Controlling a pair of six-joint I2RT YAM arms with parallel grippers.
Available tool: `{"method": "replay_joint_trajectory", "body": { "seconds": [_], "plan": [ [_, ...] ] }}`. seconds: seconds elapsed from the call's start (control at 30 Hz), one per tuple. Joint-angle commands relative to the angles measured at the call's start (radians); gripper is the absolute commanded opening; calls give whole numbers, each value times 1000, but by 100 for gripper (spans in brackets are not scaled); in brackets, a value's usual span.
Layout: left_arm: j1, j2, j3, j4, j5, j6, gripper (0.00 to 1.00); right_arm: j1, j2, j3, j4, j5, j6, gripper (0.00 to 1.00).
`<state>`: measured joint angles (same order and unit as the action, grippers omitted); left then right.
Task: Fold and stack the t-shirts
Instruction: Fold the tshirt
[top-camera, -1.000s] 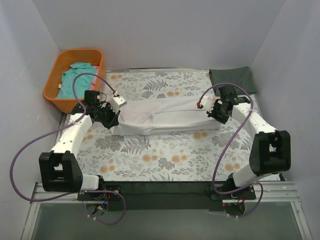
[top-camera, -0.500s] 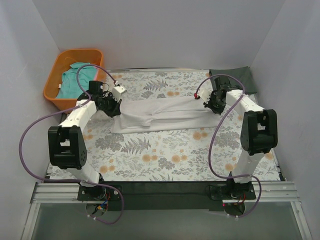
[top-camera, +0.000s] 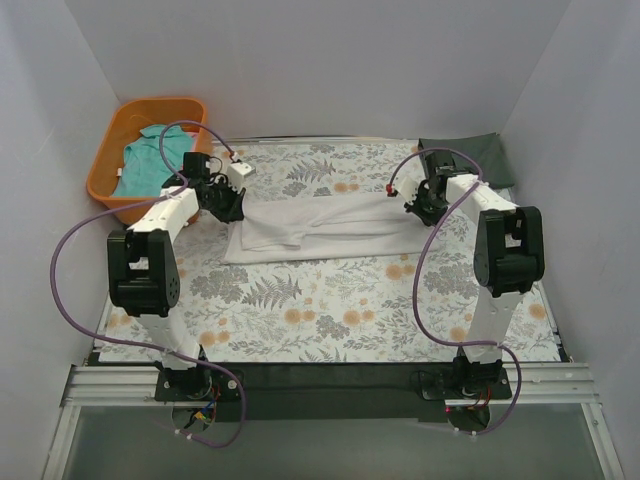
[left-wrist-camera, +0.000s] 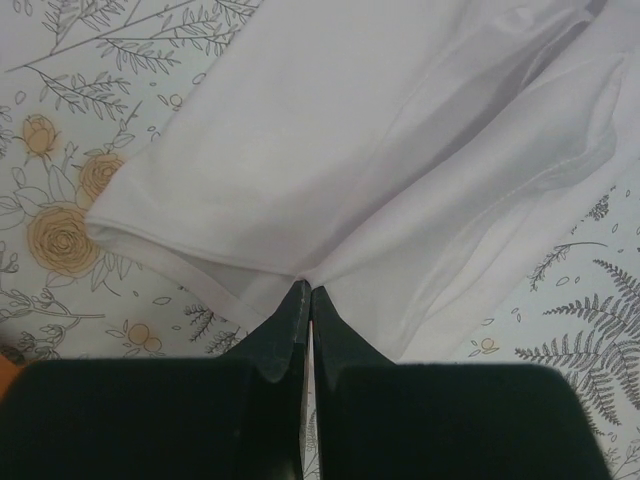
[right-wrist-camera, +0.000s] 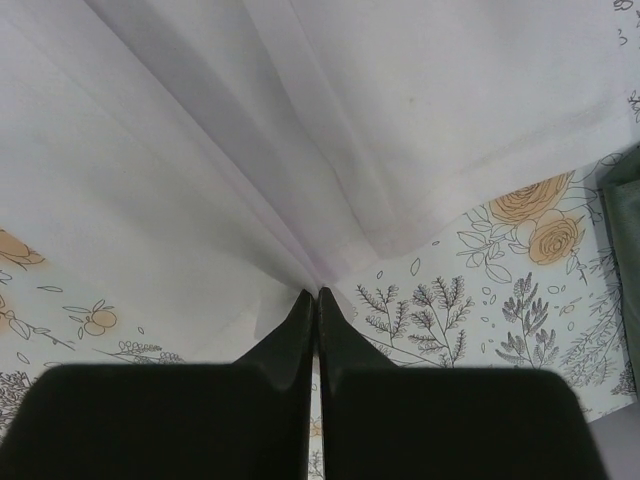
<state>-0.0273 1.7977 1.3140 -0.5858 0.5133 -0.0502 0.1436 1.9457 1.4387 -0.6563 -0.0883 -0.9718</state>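
Showing teal t-shirt (top-camera: 150, 160) overhead only; wrists: white t-shirt (left-wrist-camera: 330, 150).

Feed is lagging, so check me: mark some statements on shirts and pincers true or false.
The left pincer and right pincer are both shut on the white t-shirt. True.
The teal t-shirt is held by a pincer. False: it lies in the orange basket.
The dark t-shirt lies at the far right corner of the table. True.
The white t-shirt is stacked on the dark one. False: it lies stretched between the pincers, off it.
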Motion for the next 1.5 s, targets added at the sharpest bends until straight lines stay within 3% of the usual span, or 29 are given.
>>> {"method": "replay_joint_trajectory", "body": {
  "seconds": [0.0, 0.37, 0.43, 0.47, 0.6, 0.7, 0.93, 1.07, 1.13, 1.47],
  "plan": [
    [7, -1, 54, 21, 21, -4, 0, -16, -21, 9, -11, -1, -7, 1],
    [7, 121, 4, 116, -59, -14, 0, -18, 62, 61, -9, 4, 36, 1],
    [7, 149, 34, 116, -84, -45, 2, -16, 73, 66, -11, 5, 50, 12],
    [7, 153, 48, 112, -90, -53, 7, -15, 73, 66, -11, 13, 54, 23],
    [7, 106, 82, 80, -65, -83, 23, -15, 45, 83, -19, 16, 82, 39],
    [4, 7, 54, 47, -12, -85, 35, -13, 3, 100, -34, 2, 119, 44],
    [-80, -127, -107, 1, -53, -11, 38, -13, -50, 130, -91, -47, 179, 43],
    [-123, -121, -154, 10, -110, -43, 39, -13, -56, 126, -108, -65, 194, 41],
    [-146, -115, -177, 24, -136, -65, 45, -13, -56, 121, -108, -62, 197, 41],
    [-180, -38, -208, 93, -217, -94, 44, -10, -56, 109, -111, -54, 197, 41]
  ]
}}
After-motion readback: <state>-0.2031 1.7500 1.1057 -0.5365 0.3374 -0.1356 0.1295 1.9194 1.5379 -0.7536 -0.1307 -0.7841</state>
